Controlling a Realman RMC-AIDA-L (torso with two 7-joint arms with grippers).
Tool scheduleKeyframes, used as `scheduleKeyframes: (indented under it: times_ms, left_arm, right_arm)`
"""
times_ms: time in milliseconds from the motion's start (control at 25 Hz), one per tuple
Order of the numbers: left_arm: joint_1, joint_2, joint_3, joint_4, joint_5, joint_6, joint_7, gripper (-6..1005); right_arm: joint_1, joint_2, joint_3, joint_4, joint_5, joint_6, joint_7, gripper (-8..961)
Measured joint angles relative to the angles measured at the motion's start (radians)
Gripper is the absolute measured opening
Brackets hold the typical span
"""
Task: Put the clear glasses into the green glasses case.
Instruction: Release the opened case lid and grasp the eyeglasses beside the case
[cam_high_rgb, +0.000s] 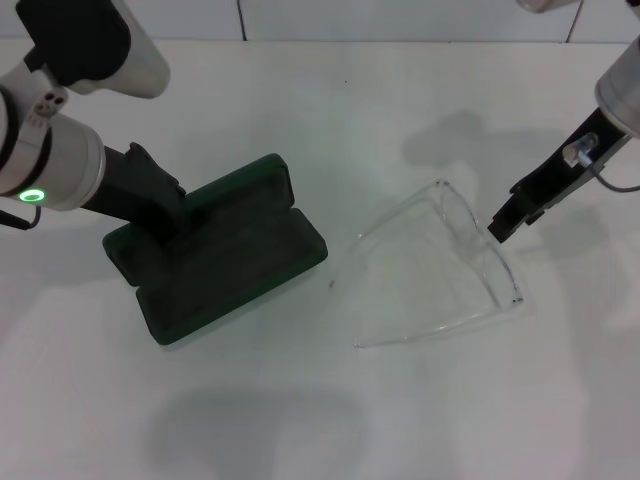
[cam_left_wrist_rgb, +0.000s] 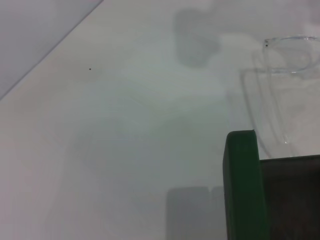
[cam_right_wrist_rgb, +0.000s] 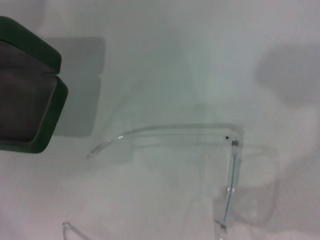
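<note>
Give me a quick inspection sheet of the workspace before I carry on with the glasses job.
Surface: white table, plain, with shadows on it.
Job's things: green glasses case lies open; clear glasses lie on the table beside it, arms unfolded, not in the case.
Clutter: nothing seen.
Grippers: left claw reaches down at the open case; right claw hangs just beside the glasses' front, holding nothing.
Cables: a thin cable at the right wrist.
Surroundings: pale wall along the table's far edge.
</note>
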Motion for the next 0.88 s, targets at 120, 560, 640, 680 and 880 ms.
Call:
scheduleKeyframes:
  times_ms: [120,560,640,680,880]
  left_arm:
    - [0.005,0.000,0.016,0.000,-0.001,-0.001,0.000,84]
    - [0.016,0.001,0.041,0.001,0.006,-0.002,0.001,83]
    - [0.016,0.001,0.041,0.001,0.006,-0.002,0.001,83]
    - [0.016,0.001,0.041,0.001,0.006,-0.002,0.001,83]
    - [0.013,0.004,0.041,0.002,0.008,0.003,0.001,82]
  right_arm:
    - [0.010,0.002,-0.005,0.045,0.000,0.029,-0.011,439]
    - [0.023,0.007,-0.008,0.167,0.030,0.138,-0.056,425]
    - [0.024,0.008,-0.008,0.170,0.033,0.153,-0.061,423]
    - [0.030,0.008,-0.009,0.179,0.035,0.162,-0.064,421]
    - [0.046,0.007,-0.009,0.215,0.036,0.164,-0.065,360]
